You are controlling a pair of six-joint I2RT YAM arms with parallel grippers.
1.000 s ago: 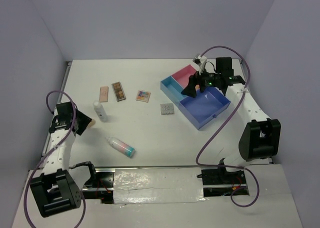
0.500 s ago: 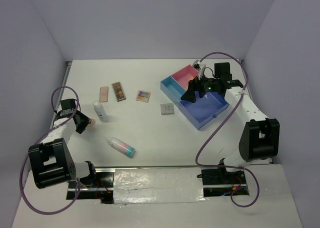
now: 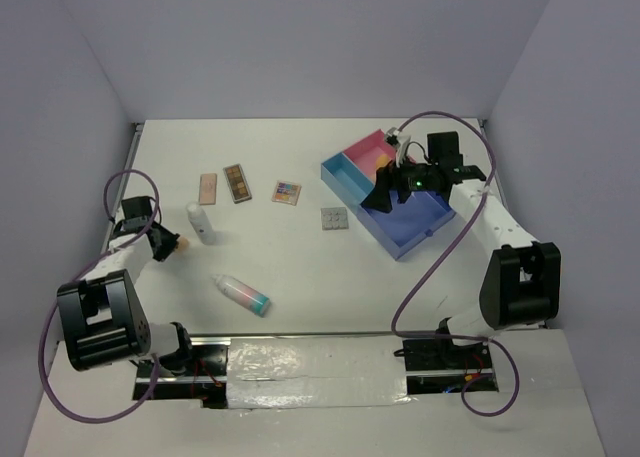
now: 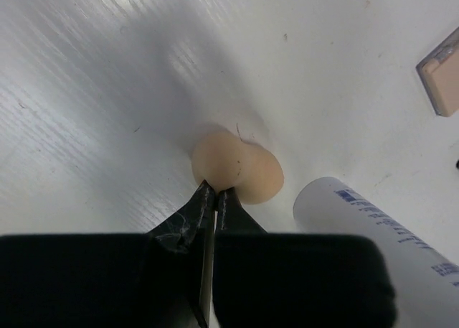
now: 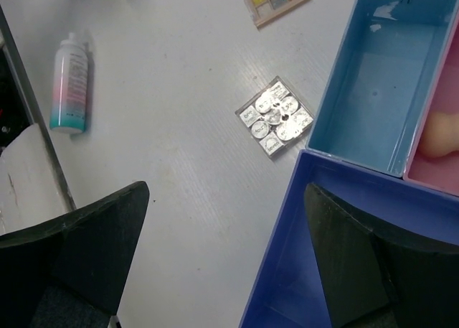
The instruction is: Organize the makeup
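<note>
Left claw (image 4: 214,194): low at the left edge of the overhead view, fingers pressed together. The tips touch the near edge of a tan sponge (image 4: 237,171) lying on the desk (image 3: 300,262). I cannot tell whether they pinch any of it. The white bottle (image 3: 200,223) stands just right of the sponge.

Right claw (image 5: 226,191): fingers wide apart, gripping nothing, hanging over the tray (image 3: 348,174) at centre right. A second sponge (image 5: 439,136) sits in the tray's pink compartment.

The peach palette (image 3: 208,187), brown palette (image 3: 237,183) and multicoloured palette (image 3: 287,192) lie in a row left of centre. The grey palette (image 3: 335,219) lies below and right of them, near the tray's left wall.

The teal-capped tube (image 3: 241,294) lies on its side at lower left of centre, apart from the rest.
</note>
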